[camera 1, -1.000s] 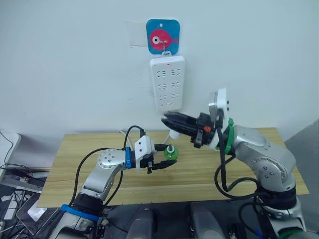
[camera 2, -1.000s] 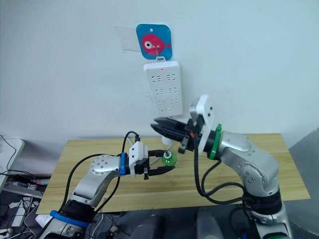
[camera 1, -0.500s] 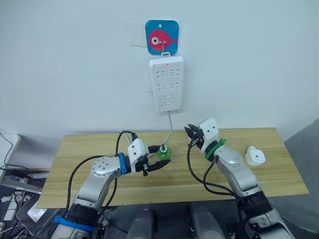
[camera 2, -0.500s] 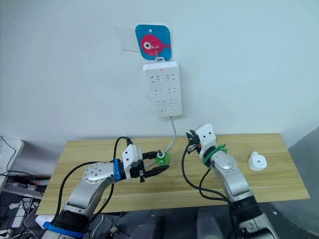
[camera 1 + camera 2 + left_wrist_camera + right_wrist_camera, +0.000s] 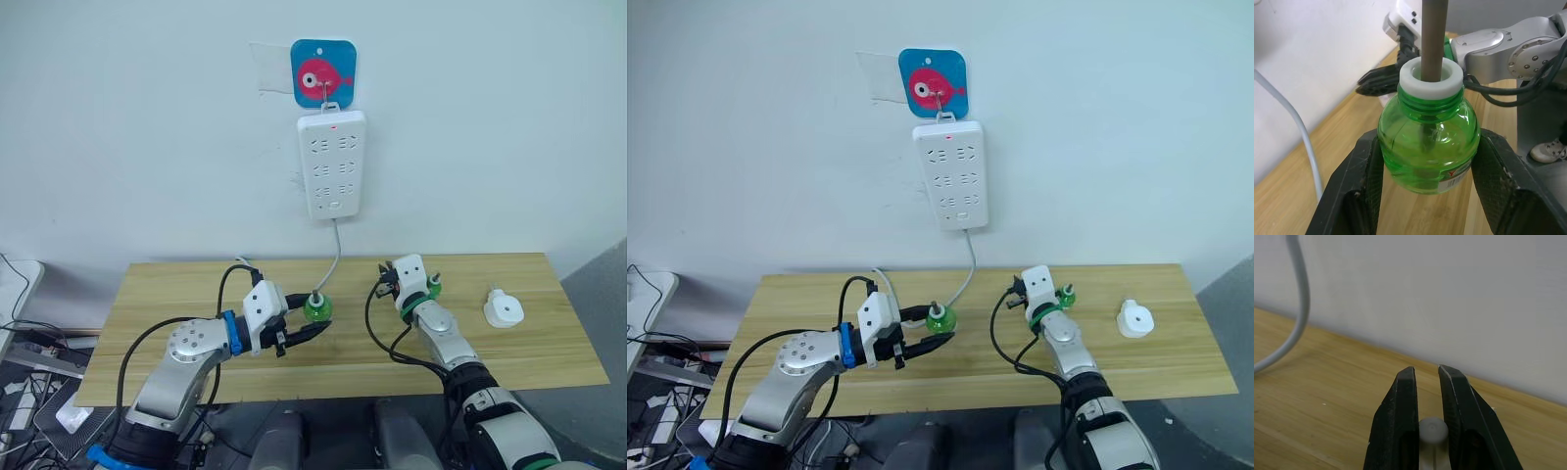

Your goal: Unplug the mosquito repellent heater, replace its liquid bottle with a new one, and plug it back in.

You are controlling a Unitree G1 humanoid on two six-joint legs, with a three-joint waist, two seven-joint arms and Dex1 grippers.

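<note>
lowered right hand (image 5: 380, 285), clamped on a bottle wick (image 5: 1433, 431), heater (image 5: 503, 309) well apart.

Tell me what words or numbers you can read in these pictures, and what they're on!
Green bottle: a red mark and a barcode strip low on its label, too small to read.
Blue square sign above the power strip: a pink fish picture, no words.
No words or numbers can be read anywhere else.

Robot test lab, bare white wall (image 5: 147, 147), plain wooden bench (image 5: 196, 284), loose floor cables (image 5: 24, 343)
</note>
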